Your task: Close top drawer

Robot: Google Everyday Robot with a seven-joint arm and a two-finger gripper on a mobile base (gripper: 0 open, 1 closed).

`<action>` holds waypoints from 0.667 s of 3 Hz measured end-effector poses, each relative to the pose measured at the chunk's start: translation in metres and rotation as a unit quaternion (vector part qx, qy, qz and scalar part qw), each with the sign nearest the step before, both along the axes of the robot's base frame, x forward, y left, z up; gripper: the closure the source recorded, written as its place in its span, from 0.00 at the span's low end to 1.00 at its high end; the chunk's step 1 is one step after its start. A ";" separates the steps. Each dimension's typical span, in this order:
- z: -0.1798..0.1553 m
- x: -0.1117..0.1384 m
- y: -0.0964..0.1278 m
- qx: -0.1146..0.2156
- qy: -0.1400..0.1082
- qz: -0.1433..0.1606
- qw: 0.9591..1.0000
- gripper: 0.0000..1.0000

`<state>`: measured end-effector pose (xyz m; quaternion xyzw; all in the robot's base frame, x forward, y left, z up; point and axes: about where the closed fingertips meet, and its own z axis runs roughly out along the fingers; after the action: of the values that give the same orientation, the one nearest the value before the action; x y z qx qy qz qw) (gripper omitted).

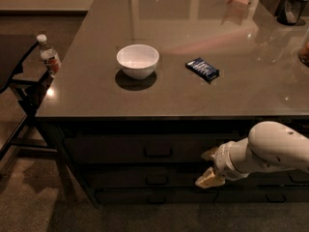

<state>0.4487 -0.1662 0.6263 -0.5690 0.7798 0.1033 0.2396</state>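
Dark grey top drawer (111, 149) sits flush under the table (193, 95). The gripper (208, 167), its fingers spread apart and empty, hovers at the drawer front, right of the handle (158, 152).

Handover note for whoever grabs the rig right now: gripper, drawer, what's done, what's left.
gripper: jaws open, holding nothing, low in front of the cabinet, right of the handle on the top drawer. Whether it touches the front cannot be told.
Drawer: pushed in, front flush under the counter, no gap showing.
Done: drawer looks closed.
Left: probably just back the arm away and check the front is seated.
Bowl and blue packet sit on the counter.
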 end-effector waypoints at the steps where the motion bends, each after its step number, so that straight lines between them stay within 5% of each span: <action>1: 0.000 0.000 0.000 0.000 0.000 0.000 1.000 0.16; 2: 0.000 0.000 0.000 0.000 0.000 0.000 1.000 0.00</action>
<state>0.4487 -0.1662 0.6263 -0.5691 0.7798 0.1033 0.2396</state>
